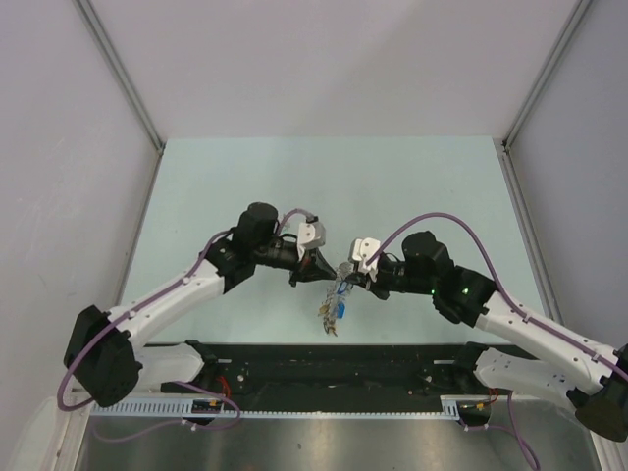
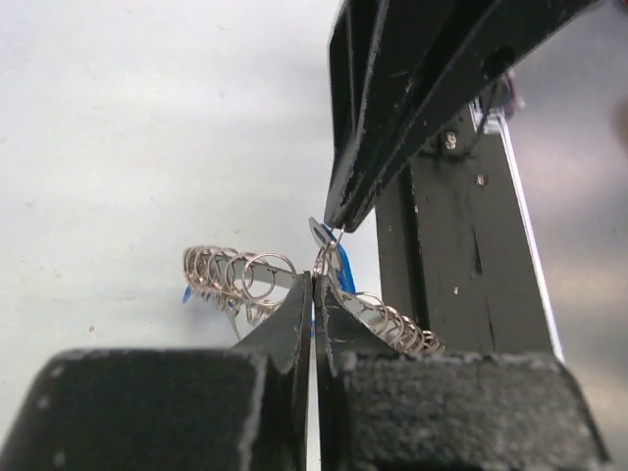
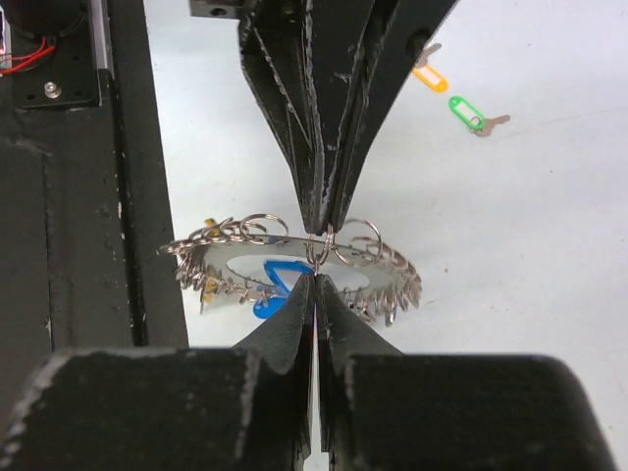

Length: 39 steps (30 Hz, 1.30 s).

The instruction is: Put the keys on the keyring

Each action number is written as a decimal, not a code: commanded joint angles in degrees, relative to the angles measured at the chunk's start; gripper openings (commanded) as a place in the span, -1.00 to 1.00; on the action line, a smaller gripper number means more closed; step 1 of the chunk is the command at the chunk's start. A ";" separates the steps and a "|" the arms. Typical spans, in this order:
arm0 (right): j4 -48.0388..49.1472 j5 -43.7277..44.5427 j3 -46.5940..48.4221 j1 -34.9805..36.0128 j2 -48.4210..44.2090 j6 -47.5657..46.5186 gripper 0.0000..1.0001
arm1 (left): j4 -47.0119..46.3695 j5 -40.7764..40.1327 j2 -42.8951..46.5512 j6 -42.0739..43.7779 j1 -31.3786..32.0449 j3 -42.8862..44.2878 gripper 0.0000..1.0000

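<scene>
My left gripper (image 1: 324, 272) and right gripper (image 1: 345, 275) meet tip to tip above the table's middle. The keyring (image 1: 334, 306), a flat grey ring fringed with small split rings, hangs between them. In the left wrist view my left gripper (image 2: 314, 287) is shut on the keyring's rim (image 2: 240, 275). My right gripper (image 3: 316, 283) is shut on the thin key with the blue tag (image 2: 340, 267), which touches a small split ring (image 3: 319, 247) on the keyring (image 3: 235, 257). The orange-tagged key (image 3: 432, 77) and the green-tagged key (image 3: 469, 112) lie on the table beyond; the top view hides them.
A black rail (image 1: 334, 358) runs along the table's near edge, just below the hanging keyring; it also shows in the right wrist view (image 3: 69, 196). Grey side walls with metal posts (image 1: 118, 74) close in the pale green table (image 1: 392, 186).
</scene>
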<state>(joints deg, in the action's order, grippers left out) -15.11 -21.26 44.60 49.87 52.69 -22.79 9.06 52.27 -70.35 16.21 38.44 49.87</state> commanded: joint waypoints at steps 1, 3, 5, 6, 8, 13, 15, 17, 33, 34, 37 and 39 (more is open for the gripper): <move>-0.98 0.96 1.46 0.76 -0.13 0.46 -1.00 | -21.05 -6.47 6.88 -15.84 -1.08 -5.73 -0.99; 1.30 0.60 1.02 0.85 0.31 0.90 -1.00 | -26.00 -9.54 8.90 -22.41 -1.08 -9.86 -0.99; 2.89 0.34 0.14 1.20 0.49 1.69 -1.00 | -31.28 -12.96 11.10 -26.38 -0.99 -13.19 -0.99; 4.55 0.25 -0.21 1.28 0.57 2.04 -1.00 | -32.69 -14.11 11.80 -27.62 -0.91 -14.26 -0.99; 6.40 -0.10 -1.26 1.55 0.66 2.92 -1.00 | -36.99 -16.14 13.83 -30.08 -0.47 -17.41 -0.99; 12.21 -0.63 -2.76 2.16 1.98 4.33 -1.00 | -43.23 -22.29 16.20 -32.73 0.76 -21.65 -0.99; 14.05 -0.63 -3.29 2.52 2.85 4.50 -1.00 | -45.17 -24.13 16.56 -34.39 1.20 -23.49 -0.99; 14.50 -0.37 -3.38 2.60 3.47 4.50 -1.00 | -48.77 -25.55 17.08 -36.06 1.47 -25.51 -0.99; 17.23 -0.72 -1.54 2.16 4.97 0.82 -1.00 | -43.90 -29.94 22.35 -33.36 1.82 -29.13 -0.24; 16.53 -0.72 -0.84 2.25 4.88 -0.14 -1.00 | -42.21 -30.03 23.75 -31.17 1.47 -28.34 -0.23; 13.11 -0.98 0.40 2.08 5.15 -1.73 -1.00 | -35.36 -29.25 25.34 -26.25 -0.02 -25.54 -0.14; 11.25 -0.89 1.28 2.08 5.32 -3.14 -1.00 | -29.40 -24.80 25.08 -22.90 -1.34 -23.34 -0.02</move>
<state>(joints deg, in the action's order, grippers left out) -2.37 -21.39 41.30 51.90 58.30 -22.33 -30.41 23.79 -46.15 -14.79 39.33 20.95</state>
